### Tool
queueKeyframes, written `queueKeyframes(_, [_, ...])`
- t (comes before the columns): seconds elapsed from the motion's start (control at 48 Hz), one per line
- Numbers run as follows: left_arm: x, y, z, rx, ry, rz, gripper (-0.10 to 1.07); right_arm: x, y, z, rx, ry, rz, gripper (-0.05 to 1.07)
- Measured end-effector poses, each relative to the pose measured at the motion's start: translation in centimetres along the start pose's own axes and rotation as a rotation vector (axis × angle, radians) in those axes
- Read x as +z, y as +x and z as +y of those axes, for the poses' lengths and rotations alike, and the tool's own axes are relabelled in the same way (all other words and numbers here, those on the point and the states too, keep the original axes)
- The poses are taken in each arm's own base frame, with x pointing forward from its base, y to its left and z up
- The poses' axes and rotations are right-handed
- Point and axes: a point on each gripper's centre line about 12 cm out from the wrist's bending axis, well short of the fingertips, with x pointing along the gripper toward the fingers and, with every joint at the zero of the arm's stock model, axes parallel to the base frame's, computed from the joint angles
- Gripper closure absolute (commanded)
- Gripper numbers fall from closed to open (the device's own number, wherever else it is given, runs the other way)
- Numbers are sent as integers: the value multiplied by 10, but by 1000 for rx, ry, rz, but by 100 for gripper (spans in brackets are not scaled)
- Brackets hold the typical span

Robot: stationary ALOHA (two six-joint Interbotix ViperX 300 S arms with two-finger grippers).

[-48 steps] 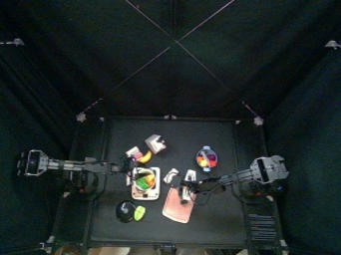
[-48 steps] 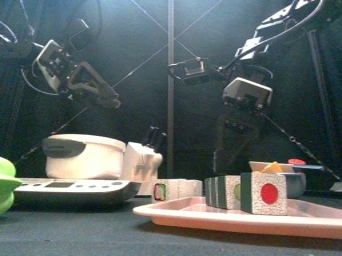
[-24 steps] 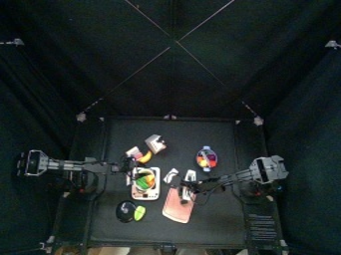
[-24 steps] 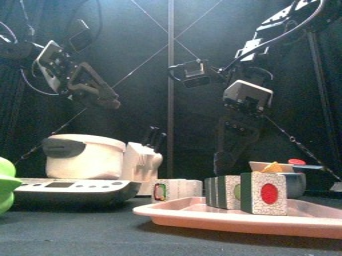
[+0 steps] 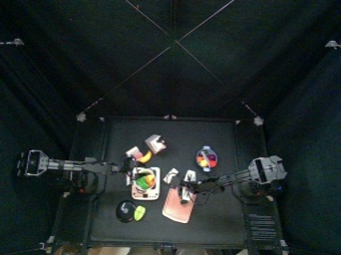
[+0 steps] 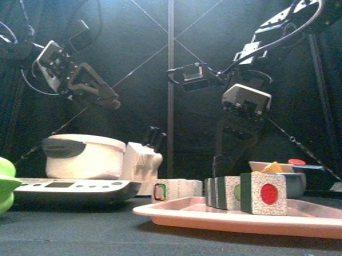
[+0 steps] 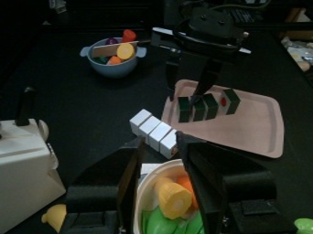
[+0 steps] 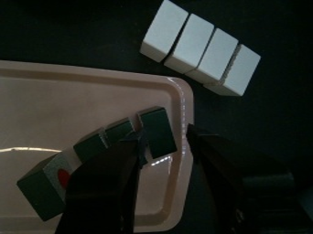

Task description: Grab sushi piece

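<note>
Sushi pieces (image 8: pixel 104 151), white-sided with green tops, in a row on pink tray (image 8: pixel 49 87), under wide-open right claw (image 8: pixel 159 151).

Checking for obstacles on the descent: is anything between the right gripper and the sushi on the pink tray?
Nothing; the right gripper is already down at the sushi row, fingers open, in the left wrist view.

The scene is dimly lit from above, and the black curtains (image 5: pixel 80 60) swallow most light. Glare is seen on the pink tray (image 8: pixel 73 101). In the front view, the near sushi pieces (image 6: pixel 262 192) are sharp, the arms behind softer.
</note>
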Motion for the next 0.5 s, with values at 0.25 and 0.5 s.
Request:
queueKeyframes(0.25, [0,0,0,0,0,0,22,0,4,1,4,-1,1,32])
queueKeyframes(0.5, [0,0,0,0,0,2,22,2,5,1,16,2,-13,41])
